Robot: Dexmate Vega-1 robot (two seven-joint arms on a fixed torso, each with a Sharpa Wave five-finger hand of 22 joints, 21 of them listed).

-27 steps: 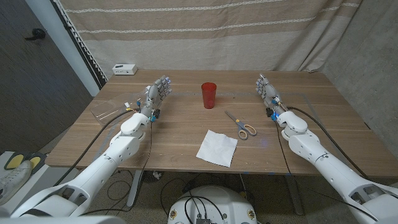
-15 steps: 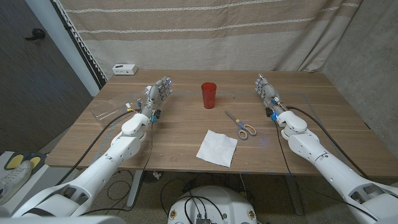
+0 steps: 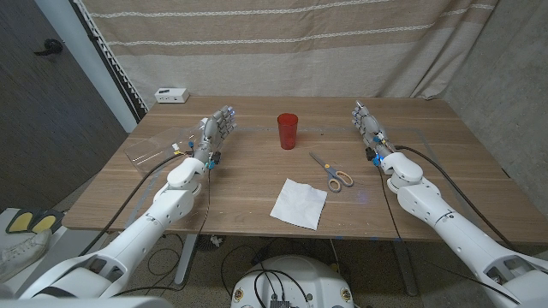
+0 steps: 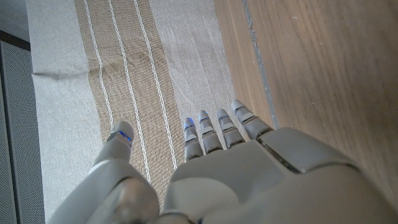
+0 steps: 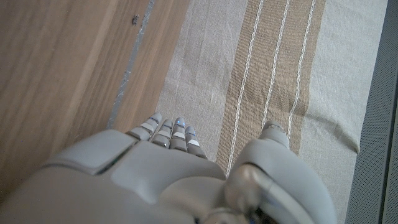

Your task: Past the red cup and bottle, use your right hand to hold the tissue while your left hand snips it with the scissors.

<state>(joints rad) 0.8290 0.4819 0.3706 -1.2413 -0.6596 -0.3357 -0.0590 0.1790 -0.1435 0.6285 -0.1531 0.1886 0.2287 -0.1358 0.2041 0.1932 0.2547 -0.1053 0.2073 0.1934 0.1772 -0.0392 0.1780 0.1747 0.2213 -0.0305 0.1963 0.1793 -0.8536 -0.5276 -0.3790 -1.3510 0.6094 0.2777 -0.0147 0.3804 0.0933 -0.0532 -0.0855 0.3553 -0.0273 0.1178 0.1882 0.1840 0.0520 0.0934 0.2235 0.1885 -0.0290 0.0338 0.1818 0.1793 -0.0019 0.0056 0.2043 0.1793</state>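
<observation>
Your left hand (image 3: 217, 129) stands over the left part of the table (image 3: 128, 184) with its fingers (image 4: 217, 127) straight, a little apart, and holding nothing; the left wrist view shows them pointing at the striped curtain (image 4: 124, 74) behind the table. Off the inner side of those fingers stands the red cup (image 3: 288, 131), level with them across the table. No bottle can be made out.

The tissue (image 3: 300, 203) lies flat between the arms, back from both sets of fingertips toward the near edge, set as a slightly turned square. The scissors (image 3: 331, 172) lie just beside its far right corner, not touching it as far as I can tell. Their long axis runs diagonally, blades aimed toward the cup, orange handles toward your right arm.

Your right hand (image 3: 367, 125) is likewise unloaded, fingers (image 5: 165, 134) extended and close together. It sits nearer the scissors than the left does, so I judge your left hand must cross past the cup and draw back to reach the handles.
</observation>
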